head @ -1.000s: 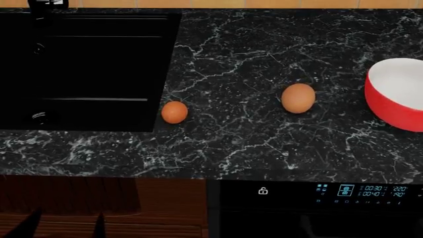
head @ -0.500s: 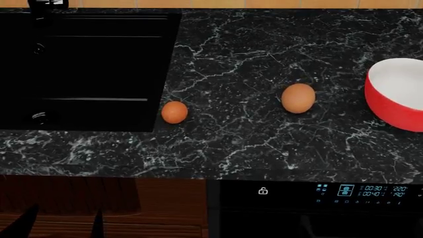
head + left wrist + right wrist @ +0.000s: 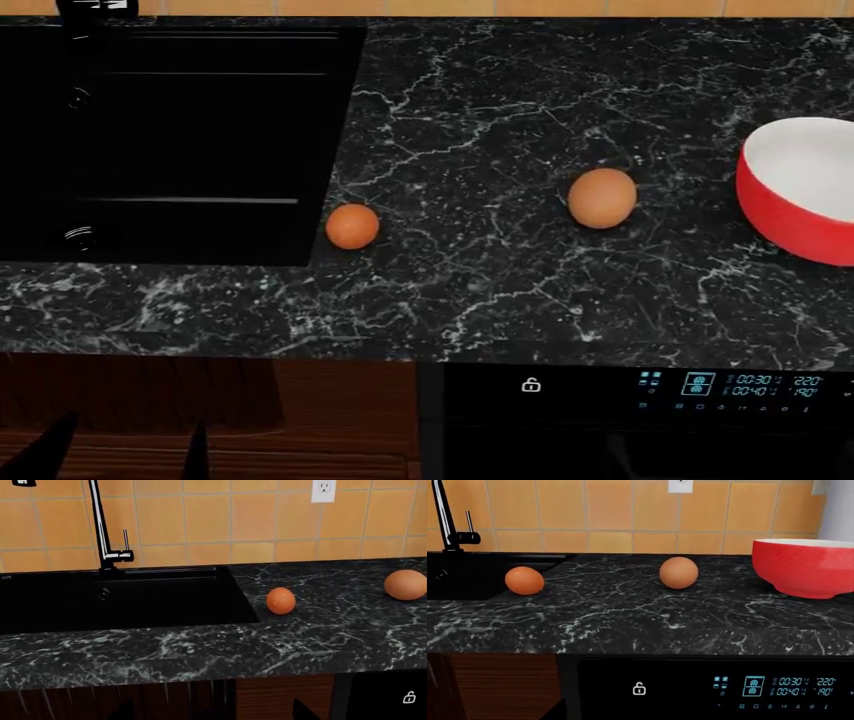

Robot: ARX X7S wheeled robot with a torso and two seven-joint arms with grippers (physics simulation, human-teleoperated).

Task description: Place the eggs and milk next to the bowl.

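Eggs (image 3: 352,226) (image 3: 602,198) lie loose left of the bowl (image 3: 801,190); smooth, round and fragile, they likely roll. Grip gently across the middle. Neither gripper's state can be told.

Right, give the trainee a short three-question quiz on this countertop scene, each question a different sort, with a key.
1. True or false: the egg beside the sink is touching the bowl.
2. Multiple choice: which task item shows in no view? A) the milk B) the bowl C) the eggs
3. Fill in: the paler egg lies between the other egg and the ____.

Key: 1 false, there is bare counter and another egg between them; 2 A; 3 bowl.
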